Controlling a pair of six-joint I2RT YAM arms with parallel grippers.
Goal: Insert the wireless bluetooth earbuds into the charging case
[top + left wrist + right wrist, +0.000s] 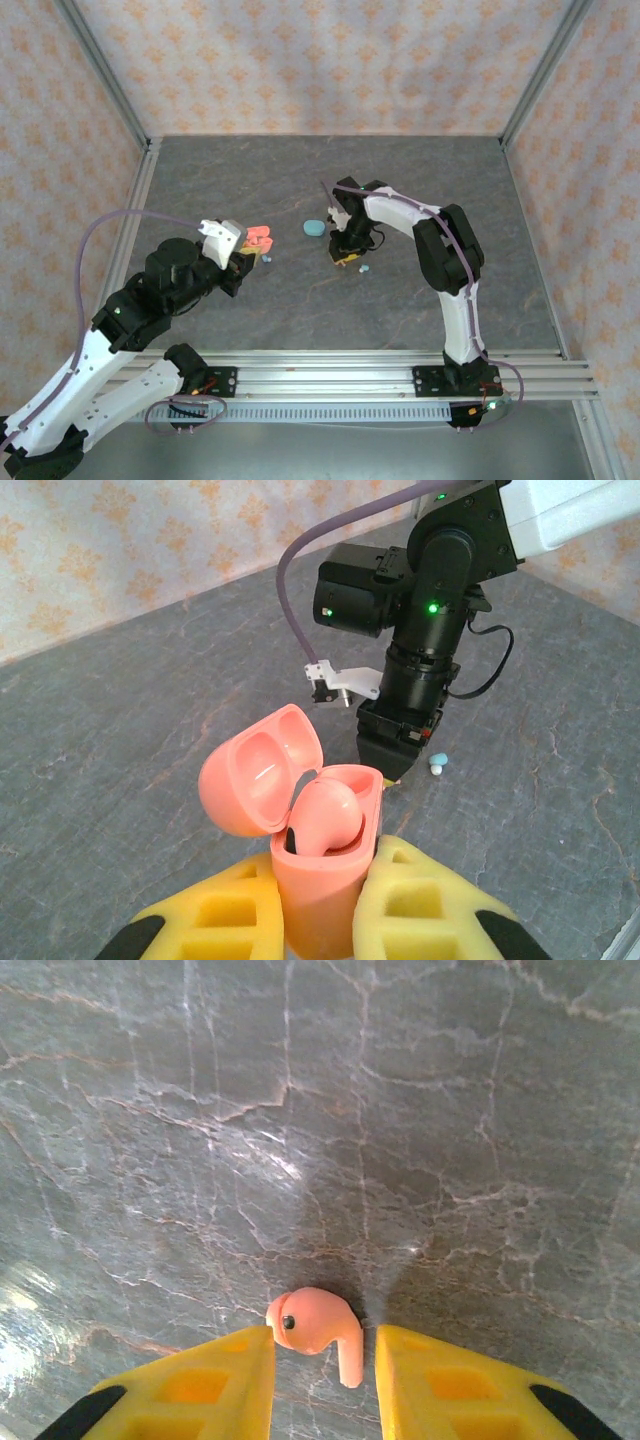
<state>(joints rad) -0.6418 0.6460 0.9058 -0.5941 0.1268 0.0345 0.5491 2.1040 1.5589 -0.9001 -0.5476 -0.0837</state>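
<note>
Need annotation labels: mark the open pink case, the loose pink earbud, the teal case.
open pink case (318, 895), left wrist view, front wall
loose pink earbud (310, 1324), right wrist view, rounded head
teal case (314, 228), top external view, its top

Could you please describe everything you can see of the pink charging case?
The pink charging case looks like glossy salmon plastic with a rounded oval body. It stands upright, clamped between the yellow fingers of the left gripper. Its hinged lid is open and tipped back to the left, showing two hollows inside. One pink earbud sits in the body.
</note>
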